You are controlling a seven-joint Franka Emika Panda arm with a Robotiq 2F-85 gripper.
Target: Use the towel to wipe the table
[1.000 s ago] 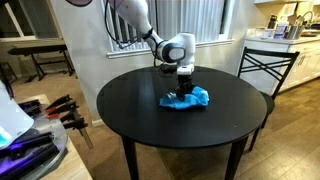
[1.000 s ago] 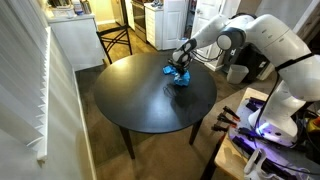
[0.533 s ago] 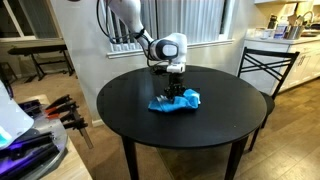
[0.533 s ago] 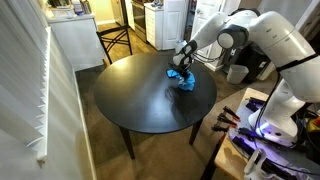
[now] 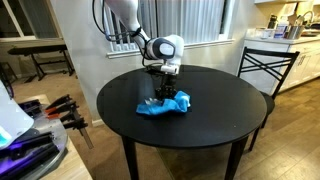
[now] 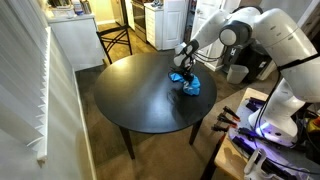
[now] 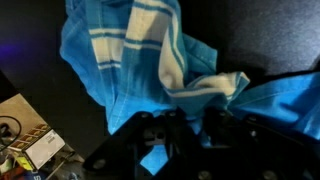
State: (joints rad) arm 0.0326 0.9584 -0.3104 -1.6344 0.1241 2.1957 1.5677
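1. In an exterior view, my gripper [image 5: 167, 97] points down at a tilt onto the towel [image 5: 162, 106]. The towel is a crumpled blue cloth on the round black surface [image 5: 215, 110], a little left of its middle. The cloth spreads mostly left of my fingers, with a smaller fold to their right. My arm [image 5: 135, 25] comes down from the far left. A dark chair [image 5: 262, 62] stands off the surface's right edge.

2. In an exterior view, the towel [image 6: 187, 84] sits on the right part of the surface [image 6: 140, 100], not far from that edge. My gripper [image 6: 185, 79] stands at a tilt on top of it, and the cloth is bunched around my fingertips. My white arm [image 6: 240, 25] reaches in from the right. A chair [image 6: 115, 42] stands on the far side.

3. In the wrist view, the towel [image 7: 140, 50] fills most of the picture, blue with white stripes and heavily creased. One pale fold runs down into my gripper [image 7: 188, 125]. My dark fingers [image 7: 165, 130] are drawn close together with that fold pinched between them, and a scrap of blue shows beneath. The black surface [image 7: 270, 40] is bare at upper right. At lower left its edge gives way to floor with small items too blurred to name.
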